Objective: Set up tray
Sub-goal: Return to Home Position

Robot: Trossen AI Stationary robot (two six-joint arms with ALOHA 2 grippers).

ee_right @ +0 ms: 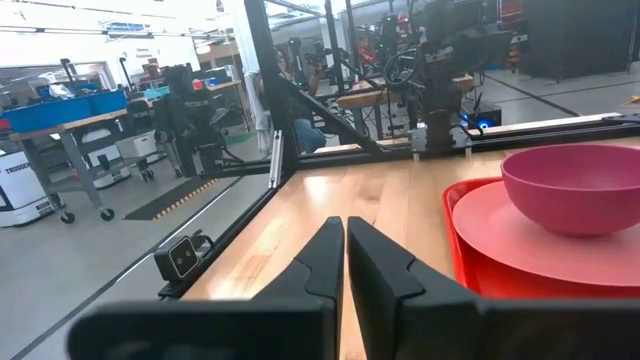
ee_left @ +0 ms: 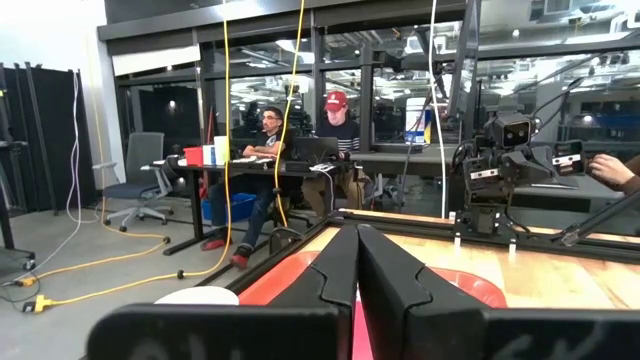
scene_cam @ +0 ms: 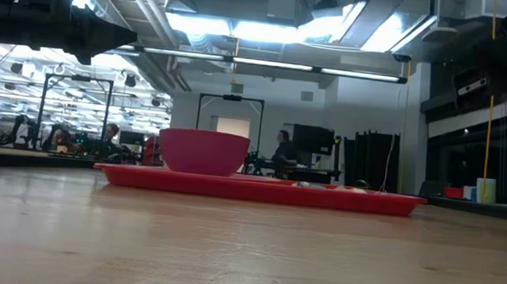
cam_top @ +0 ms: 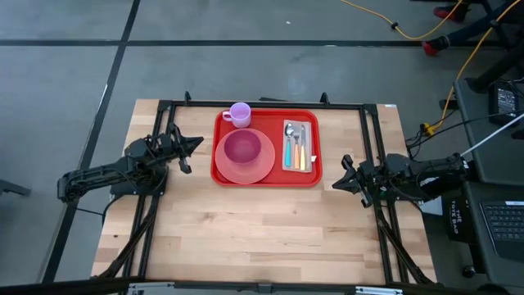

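The left gripper was closed, its two dark fingers pressed together with only a thin seam between them, and it held nothing; it sat well above the left side of the table, pointing toward the tray and clear of it. The right gripper was likewise closed and empty; it sat over the right side of the table, near the tray's right-hand corner but apart from it.

The tray lay flat between the two grippers, in the upper middle of the high view; it was a large red rectangle of smooth plastic, with rounded corners and a shallow raised rim; in the low view it showed as a thin red slab resting on the wood.

Contents of the tray:
- A round pink plate occupied the left half; it was flat and smooth.
- A deeper pink bowl, round with a plain matte wall, stood on the plate.
- A small lilac cup with a side handle stood just behind the plate, at the tray's corner.
- A light grey rectangular napkin lay along the right half; cutlery with blue, orange and yellow handles lay side by side on it, lengthwise.

The table was pale wood in jointed strips with visible grain, framed by dark metal rails.
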